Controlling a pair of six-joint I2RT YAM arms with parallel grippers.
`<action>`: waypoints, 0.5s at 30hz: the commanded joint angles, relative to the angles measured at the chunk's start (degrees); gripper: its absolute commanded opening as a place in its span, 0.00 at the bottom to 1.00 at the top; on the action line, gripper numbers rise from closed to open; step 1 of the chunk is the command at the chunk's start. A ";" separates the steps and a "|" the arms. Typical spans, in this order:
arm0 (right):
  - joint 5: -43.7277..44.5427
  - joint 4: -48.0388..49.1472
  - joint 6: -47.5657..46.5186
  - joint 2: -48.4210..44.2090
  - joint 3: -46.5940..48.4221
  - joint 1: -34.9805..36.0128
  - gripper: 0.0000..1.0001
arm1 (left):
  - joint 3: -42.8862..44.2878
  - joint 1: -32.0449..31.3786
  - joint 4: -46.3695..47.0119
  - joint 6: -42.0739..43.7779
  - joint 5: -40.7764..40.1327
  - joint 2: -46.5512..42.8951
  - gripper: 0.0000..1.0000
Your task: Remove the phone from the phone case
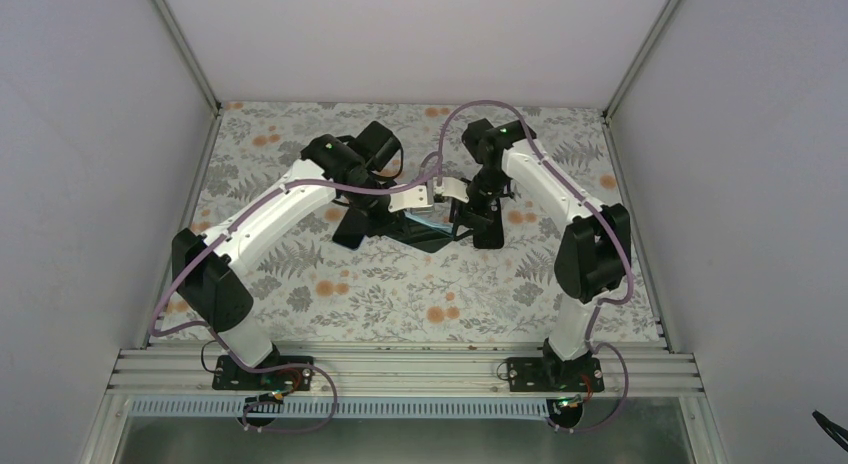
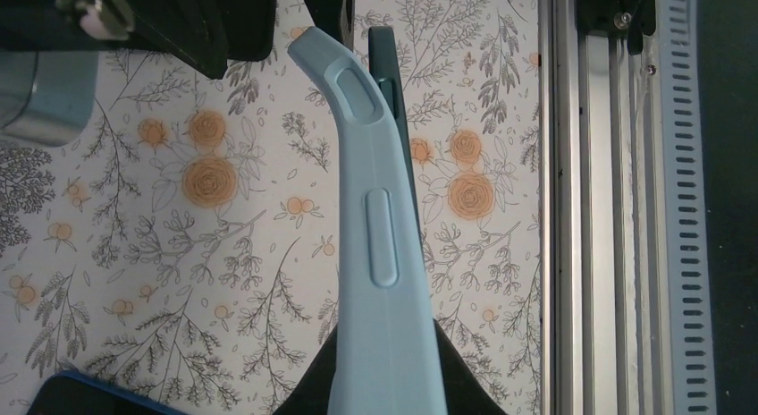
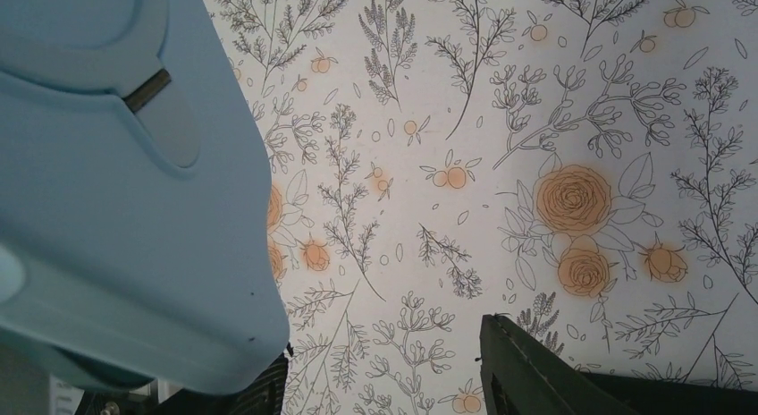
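The light blue phone case point(image 2: 380, 254) is seen edge-on in the left wrist view. Its far end bends away from the dark teal phone point(image 2: 400, 102) behind it. My left gripper point(image 2: 384, 366) is shut on the near end of the case, one black finger on each side. In the top view the case point(image 1: 428, 220) hangs between my left gripper point(image 1: 375, 216) and my right gripper point(image 1: 478, 224) above mid-table. In the right wrist view my right gripper point(image 3: 384, 370) is open. The case point(image 3: 116, 209) lies against its left finger point(image 3: 246, 388), and the gap between the jaws is empty.
The table has a floral cover point(image 1: 400, 294) and grey walls on three sides. An aluminium rail point(image 1: 400, 369) runs along the near edge and also shows in the left wrist view point(image 2: 563, 200). A dark thing with a blue rim point(image 2: 89, 399) lies at that view's bottom left.
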 commanded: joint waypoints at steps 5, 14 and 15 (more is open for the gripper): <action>-3.87 12.11 1.43 0.78 4.99 -1.75 0.54 | 2.09 -4.31 -6.84 4.71 16.30 -0.74 0.02; -19.91 28.82 14.43 -10.38 -5.68 3.60 0.59 | 12.02 -2.05 -6.76 4.14 15.93 4.12 0.02; -22.28 30.19 15.63 -12.47 -6.42 4.12 0.58 | 13.62 -1.19 -6.74 4.31 15.43 4.30 0.02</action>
